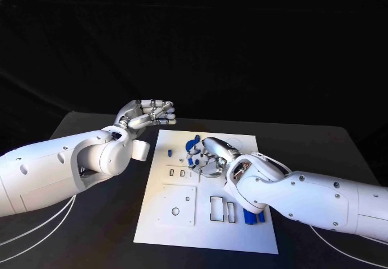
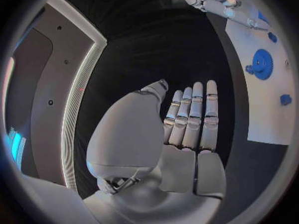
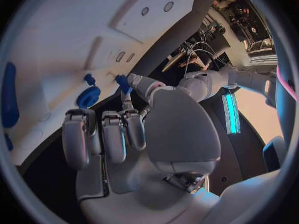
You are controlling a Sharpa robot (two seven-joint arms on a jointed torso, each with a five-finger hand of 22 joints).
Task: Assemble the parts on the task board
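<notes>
In the head view, the white board (image 1: 206, 224) lies in the middle of the black table (image 1: 323, 140). The left hand (image 1: 148, 114) is raised beside the board's far left corner, off the board, its fingers curled in on nothing. The right hand (image 1: 212, 158) reaches over the board's upper middle, palm down, its fingers and thumb holding a small blue part. A blue gear (image 1: 194, 147) sits just beside the fingers on their far side, and a small blue peg (image 1: 170, 152) stands to its left. Two blue bars (image 1: 254, 216) lie near the board's right edge, partly under the right forearm. Rectangular cut-outs (image 1: 218, 208) show in the board's near half.

In the left wrist view, the left hand (image 2: 181, 134) holds nothing; its fingers (image 2: 198, 115) lie side by side, close together. The board (image 2: 264, 84) curves past with the gear (image 2: 261, 64) on it and a small blue block (image 2: 285, 99) apart from the gear. The right hand (image 2: 218, 2) shows beyond the board's far end.

In the right wrist view, the right hand (image 3: 143, 129) has its fingers (image 3: 115, 134) curled, and a small blue part (image 3: 122, 83) is pinched at the tips of the thumb and one finger. The gear (image 3: 88, 96) lies on the board (image 3: 62, 45) just beside that part, with a small blue knob (image 3: 89, 78) next to it. A long blue piece (image 3: 9, 94) lies at the board's edge.
</notes>
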